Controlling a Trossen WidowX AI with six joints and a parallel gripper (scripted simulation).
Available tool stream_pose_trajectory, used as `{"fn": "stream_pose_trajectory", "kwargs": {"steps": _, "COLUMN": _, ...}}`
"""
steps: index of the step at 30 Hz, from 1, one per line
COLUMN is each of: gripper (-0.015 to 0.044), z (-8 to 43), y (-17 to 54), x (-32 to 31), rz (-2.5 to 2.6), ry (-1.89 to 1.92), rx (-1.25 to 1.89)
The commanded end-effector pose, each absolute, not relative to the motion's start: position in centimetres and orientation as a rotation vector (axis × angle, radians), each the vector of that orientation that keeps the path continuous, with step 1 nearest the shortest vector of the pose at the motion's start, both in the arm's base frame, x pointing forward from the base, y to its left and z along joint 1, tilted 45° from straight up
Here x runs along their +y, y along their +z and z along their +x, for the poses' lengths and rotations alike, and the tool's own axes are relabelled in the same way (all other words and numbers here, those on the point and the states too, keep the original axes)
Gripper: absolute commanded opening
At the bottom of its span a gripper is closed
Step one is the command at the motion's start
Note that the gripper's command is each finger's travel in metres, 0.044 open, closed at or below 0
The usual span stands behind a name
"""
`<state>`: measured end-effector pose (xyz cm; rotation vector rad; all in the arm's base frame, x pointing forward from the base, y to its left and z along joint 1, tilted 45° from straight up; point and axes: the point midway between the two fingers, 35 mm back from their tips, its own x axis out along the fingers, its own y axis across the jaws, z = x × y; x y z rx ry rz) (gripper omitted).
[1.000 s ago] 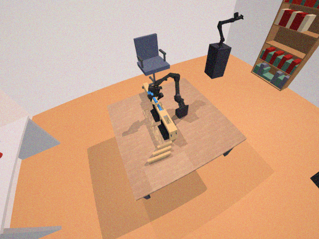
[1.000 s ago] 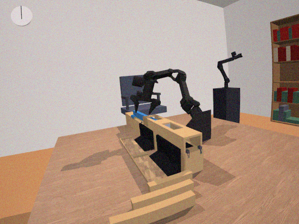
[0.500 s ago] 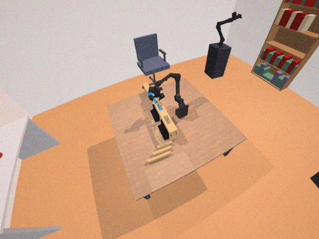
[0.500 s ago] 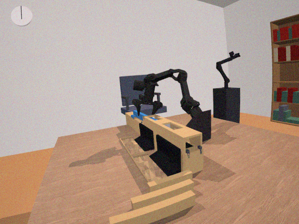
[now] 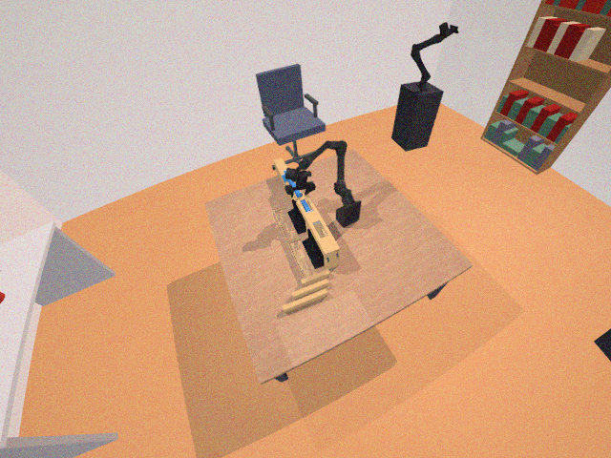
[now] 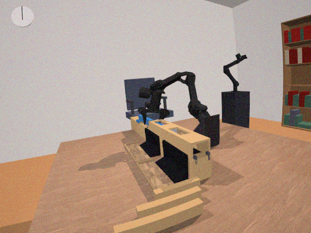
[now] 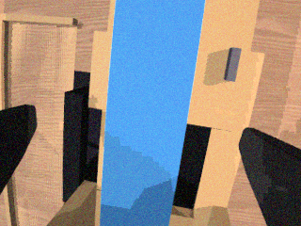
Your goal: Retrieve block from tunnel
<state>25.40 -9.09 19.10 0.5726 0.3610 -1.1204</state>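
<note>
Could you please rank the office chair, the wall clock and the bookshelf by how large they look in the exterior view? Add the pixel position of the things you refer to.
1. bookshelf (image 5: 511, 85) (image 6: 286, 75)
2. office chair (image 5: 280, 91) (image 6: 140, 93)
3. wall clock (image 6: 22, 16)

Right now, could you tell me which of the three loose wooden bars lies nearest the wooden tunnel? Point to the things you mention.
The shortest bar (image 5: 315, 277) (image 6: 177, 186); the other two lie farther out, beyond it.
</note>
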Motion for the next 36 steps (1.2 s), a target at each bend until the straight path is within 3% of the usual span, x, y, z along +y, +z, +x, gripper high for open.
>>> {"fn": "stream_pose_trajectory", "kwargs": {"steps": 1, "gripper": 0.0414, "z": 25.4, "y": 19.1, "x": -9.1, "rz": 0.573, "ry": -1.12, "rx": 0.361}}
{"fn": "stream_pose_trajectory", "kwargs": {"steps": 13, "gripper": 0.0099, "z": 25.4, "y": 19.1, "x": -9.1, "rz": 0.573, "ry": -1.12, "rx": 0.361}}
{"fn": "stream_pose_trajectory", "kwargs": {"steps": 17, "gripper": 0.0072, "z": 25.4, "y": 19.1, "x": -9.1, "rz": 0.573, "ry": -1.12, "rx": 0.361}}
{"fn": "stream_pose_trajectory", "kwargs": {"steps": 20, "gripper": 0.0, "z": 25.4, "y": 19.3, "x": -9.3, "rz": 0.573, "ry": -1.121, "rx": 0.362}}
{"fn": "stream_pose_trajectory", "kwargs": {"steps": 36, "gripper": 0.0, "z": 25.7, "y": 22.1, "x": -12.8, "rz": 0.571, "ry": -1.12, "rx": 0.367}}
